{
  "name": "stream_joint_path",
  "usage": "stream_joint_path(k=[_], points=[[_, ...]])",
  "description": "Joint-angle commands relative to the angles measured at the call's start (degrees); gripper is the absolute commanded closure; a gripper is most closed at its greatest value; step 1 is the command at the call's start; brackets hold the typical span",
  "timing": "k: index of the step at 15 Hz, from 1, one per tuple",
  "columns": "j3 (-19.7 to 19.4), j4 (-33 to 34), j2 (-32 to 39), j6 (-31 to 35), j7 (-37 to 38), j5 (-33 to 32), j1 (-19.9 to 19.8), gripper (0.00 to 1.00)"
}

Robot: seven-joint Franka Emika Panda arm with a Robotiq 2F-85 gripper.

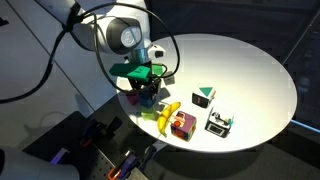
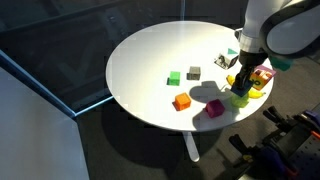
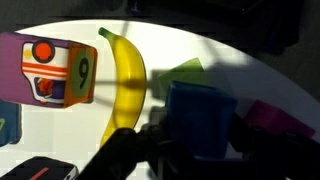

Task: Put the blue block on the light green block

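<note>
Gripper [image 3: 200, 145] looks clamped on the blue block [image 3: 200, 115] in the wrist view — block's right in front of the light green block [image 3: 188, 72], banana [image 3: 125, 85] just beside — magenta cube [image 3: 275, 115] opposite

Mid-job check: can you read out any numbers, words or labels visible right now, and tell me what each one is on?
"9": on the orange face of the multicoloured cube beside the banana, wrist view.
On the black-and-white box in an exterior view: markings too small to read.
On the blue block: no writing visible.
</note>
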Motion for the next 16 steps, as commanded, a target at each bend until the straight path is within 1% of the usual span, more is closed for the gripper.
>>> stream_joint_path(k=[1, 6, 9, 13, 16], points=[[-0.33, -1.71, -0.89, 2.83, -0.17, -1.23, -0.61, 0.69], [-0.50, -1.65, -0.56, 4.08, 0.32, -1.14, -0.82, 0.69], [-0.34, 0.21, 0.37, 2.30, 0.41, 0.00, -0.81, 0.69], [0.33, 4.70, 2.65, -1.71, -0.19, 3.01, -0.76, 0.69], [0.45, 6.77, 3.70, -3.37, -0.06, 3.77, -0.68, 0.69]])
